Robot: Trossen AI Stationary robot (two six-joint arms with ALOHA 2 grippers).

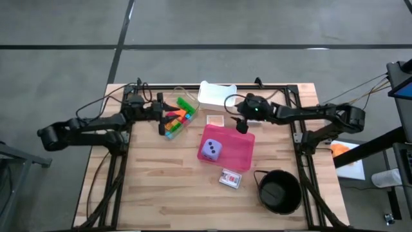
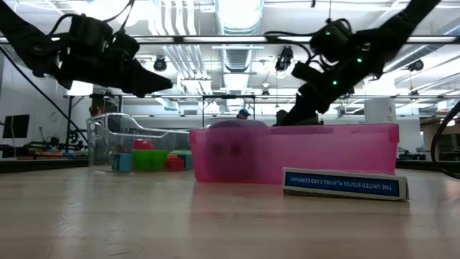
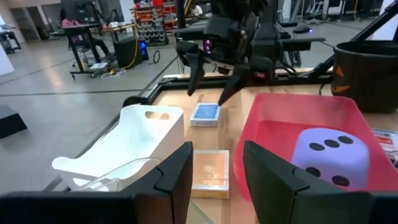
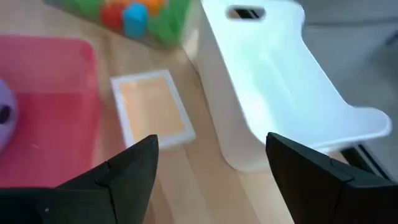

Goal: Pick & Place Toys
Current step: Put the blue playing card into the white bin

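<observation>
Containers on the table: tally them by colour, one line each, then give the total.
Clear bin: 1
White bin: 1
Pink tray: 1
Black bowl: 1
Total: 4

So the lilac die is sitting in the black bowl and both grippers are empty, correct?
Not quite. The lilac die sits in the pink tray, as the high view shows; the black bowl stands apart. The left gripper and right gripper are both empty.
</observation>
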